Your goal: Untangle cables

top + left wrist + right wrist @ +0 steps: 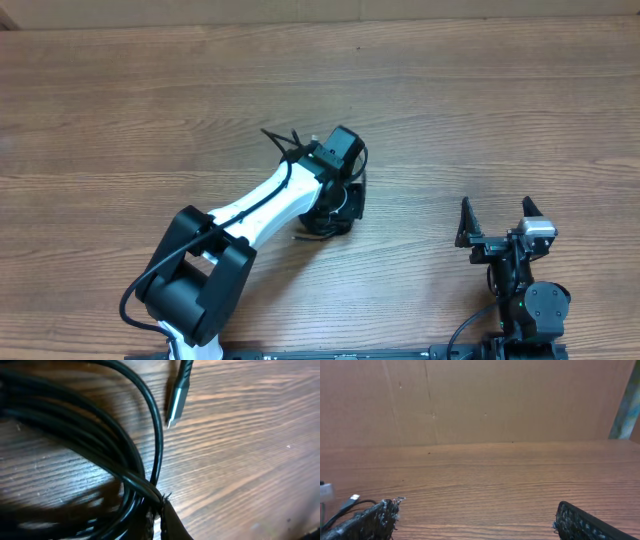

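Takes in the wooden table (150,100) first, brown grain under everything. Finds the left arm (270,200) (white shell, black joints) reaching from the table's near edge toward its middle. Puts the left gripper (337,195) down at the table's middle, clamped tight on the cables (120,455), with several black strands pinched together at one fingertip (172,525). Places the right gripper (497,220) by the table's near-right edge, well apart from the bundle, fingers (367,520) spread wide with nothing between them. Shows the cables looped flat on the table's surface, partly hidden under the left gripper from above. Notes one plug (176,397), silver-tipped, lying on the table just beside the outer loop.
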Controlling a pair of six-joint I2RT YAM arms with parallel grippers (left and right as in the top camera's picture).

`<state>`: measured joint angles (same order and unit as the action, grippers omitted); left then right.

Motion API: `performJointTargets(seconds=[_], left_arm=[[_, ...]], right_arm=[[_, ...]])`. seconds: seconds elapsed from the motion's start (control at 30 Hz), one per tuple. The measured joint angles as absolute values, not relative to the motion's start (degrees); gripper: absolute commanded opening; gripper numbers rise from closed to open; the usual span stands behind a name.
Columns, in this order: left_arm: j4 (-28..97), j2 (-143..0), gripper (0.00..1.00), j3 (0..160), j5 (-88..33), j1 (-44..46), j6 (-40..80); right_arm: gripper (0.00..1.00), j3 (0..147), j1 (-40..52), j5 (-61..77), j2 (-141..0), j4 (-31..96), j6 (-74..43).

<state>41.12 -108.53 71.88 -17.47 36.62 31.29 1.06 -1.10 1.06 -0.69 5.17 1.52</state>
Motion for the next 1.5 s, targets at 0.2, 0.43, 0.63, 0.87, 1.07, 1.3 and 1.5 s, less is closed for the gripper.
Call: performJointTargets(seconds=[0.2,0.43,0.63,0.87,1.07,1.3,1.5], left_arm=[[42.5,-105.8,0.04,72.8,-17.4,36.2,29.1],[42.7,-102.5,0.04,72.8,-17.1,35.9,28.3],[43.3,-102.1,0.04,73.0,-16.4,35.9,28.2],[43.3,-102.1,0.04,73.0,-14.7,35.9,28.1],[43.7,-102.1,0.04,73.0,-14.3,35.9,28.1],[48.6,-102.1,0.04,73.5,-14.3,34.5,38.3],[54.3,-102.1,0.04,73.6,-14.4,33.9,58.2]], right_arm=[[1.0,1.1,-1.1,1.1,-0.7,5.2,1.5],[1.0,1.1,-1.1,1.1,-0.7,5.1,1.5],[1.0,1.1,-1.1,1.1,-0.7,5.1,1.5],[1.0,1.1,-1.1,1.1,-0.7,5.2,1.5],[1.0,1.1,-1.1,1.1,-0.7,5.1,1.5],[1.0,1.1,-1.1,1.1,-0.7,5.2,1.5],[1.0,1.1,-1.1,1.1,-0.7,5.2,1.5]])
